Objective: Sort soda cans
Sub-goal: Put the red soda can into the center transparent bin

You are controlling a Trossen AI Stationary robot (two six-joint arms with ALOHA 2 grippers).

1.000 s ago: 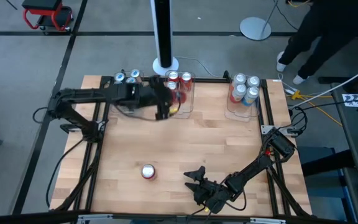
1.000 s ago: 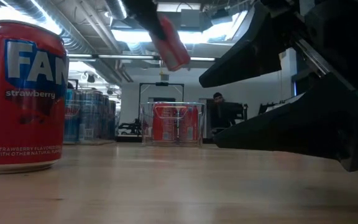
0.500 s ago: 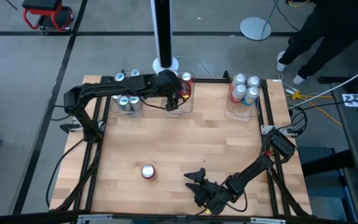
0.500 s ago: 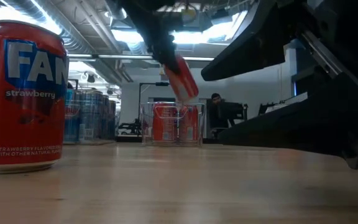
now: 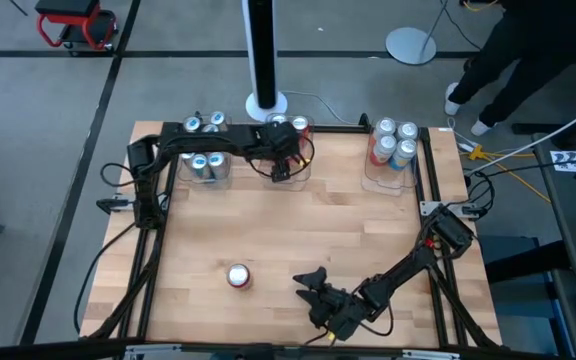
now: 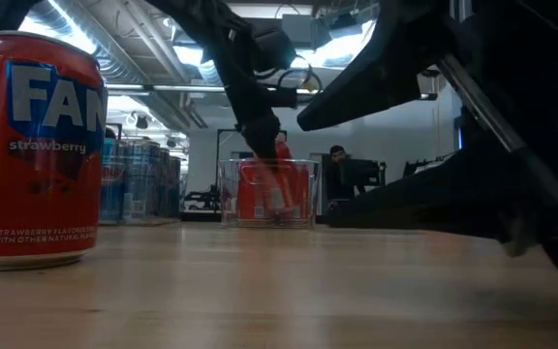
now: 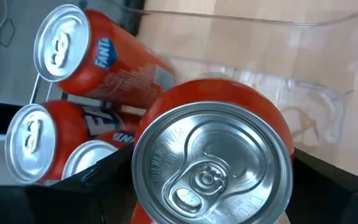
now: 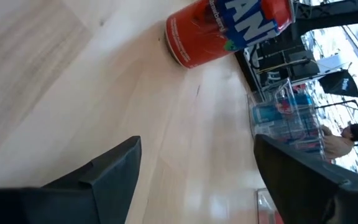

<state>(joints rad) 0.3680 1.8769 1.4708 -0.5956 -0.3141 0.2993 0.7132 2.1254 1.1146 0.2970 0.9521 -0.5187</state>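
Soda cans (image 5: 392, 143) fill clear bins (image 5: 290, 168) on the wooden table (image 5: 348, 230); left pincer (image 5: 284, 160) pinches a red can (image 7: 213, 165), right pincer (image 5: 313, 293) spread.

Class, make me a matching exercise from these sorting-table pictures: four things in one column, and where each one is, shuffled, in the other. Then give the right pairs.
Things
1. left gripper
2. right gripper
3. lone red can
4. blue cans

Places
A. standing alone on the bare table near the front
B. in the far left bin
C. low over the table's front edge, open and empty
D. at the middle bin, holding a red can over it

Pairs: 1-D, 2-C, 3-A, 4-B
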